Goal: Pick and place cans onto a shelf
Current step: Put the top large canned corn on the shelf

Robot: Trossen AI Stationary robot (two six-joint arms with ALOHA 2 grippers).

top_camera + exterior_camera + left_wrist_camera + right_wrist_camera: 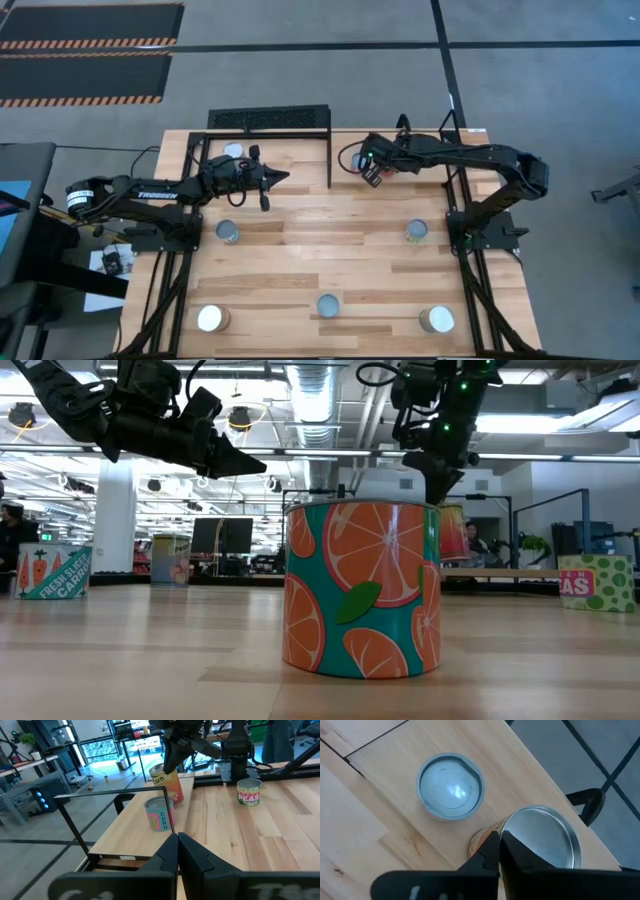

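Note:
Two corn cans stand upright at the table's far edge, just right of the black shelf frame (268,118). One has a pale-blue top (451,785) and also shows in the left wrist view (160,817). The other is orange with a silvery top (542,840) and also shows there (170,785). My right gripper (497,845) is shut and points down at the silvery top's rim (375,175). My left gripper (283,178) is shut and empty, in the air in front of the shelf, pointing toward the table's right edge (177,842). My right gripper's shut fingertips (167,766) come from above, pointing down, and stand at the rim (512,827) of the silvery-topped corn can. I cannot tell whether they touch it. The can stands upright on the raised wooden shelf board.
Several more cans stand about the table: a peas can (416,231), one at mid left (228,232), and three along the near edge, among them the orange-slice can (362,588). A white-topped can (233,150) shows inside the shelf frame. The table's middle is bare wood.

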